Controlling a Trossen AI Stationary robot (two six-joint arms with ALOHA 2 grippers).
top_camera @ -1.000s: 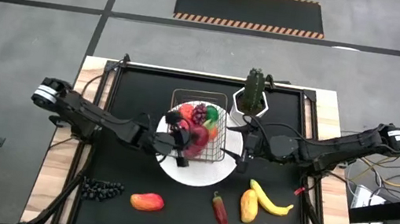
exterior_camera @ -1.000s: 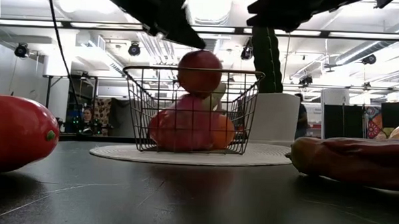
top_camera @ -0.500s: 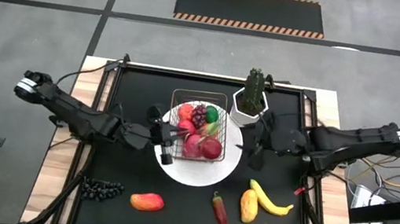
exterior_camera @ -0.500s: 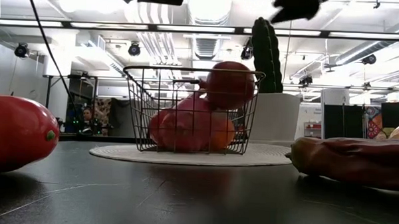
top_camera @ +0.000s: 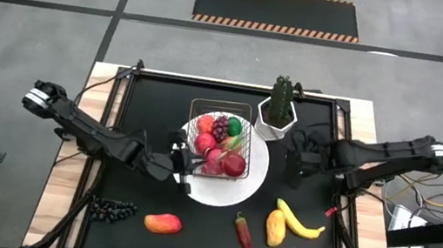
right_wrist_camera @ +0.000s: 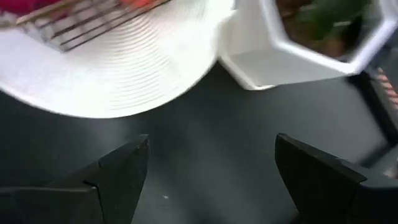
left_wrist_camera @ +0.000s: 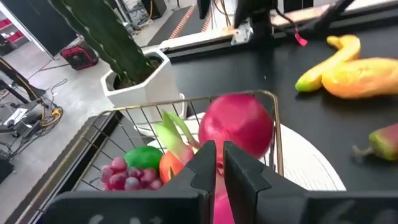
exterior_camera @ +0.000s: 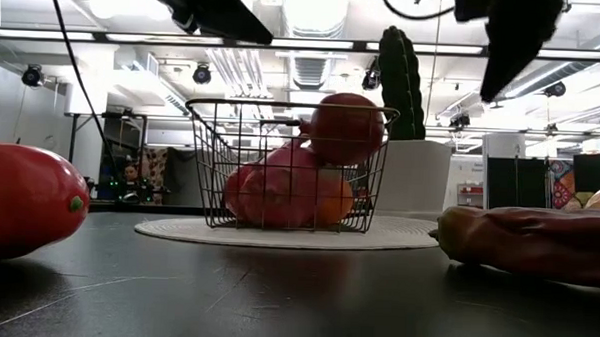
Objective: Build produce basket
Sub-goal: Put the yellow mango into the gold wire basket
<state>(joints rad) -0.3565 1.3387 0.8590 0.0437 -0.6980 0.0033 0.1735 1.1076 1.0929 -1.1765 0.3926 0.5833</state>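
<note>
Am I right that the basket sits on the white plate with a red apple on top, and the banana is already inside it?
Not quite. The basket does sit on the white plate with a red apple on top, but the banana is not inside it. The high view shows it lying on the black table, near the mango.

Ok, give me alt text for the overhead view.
A wire basket of toy fruit sits on a white plate mid-table, the left gripper shut beside it, the right gripper open. Banana, mango, chili and grapes lie loose in front.
</note>
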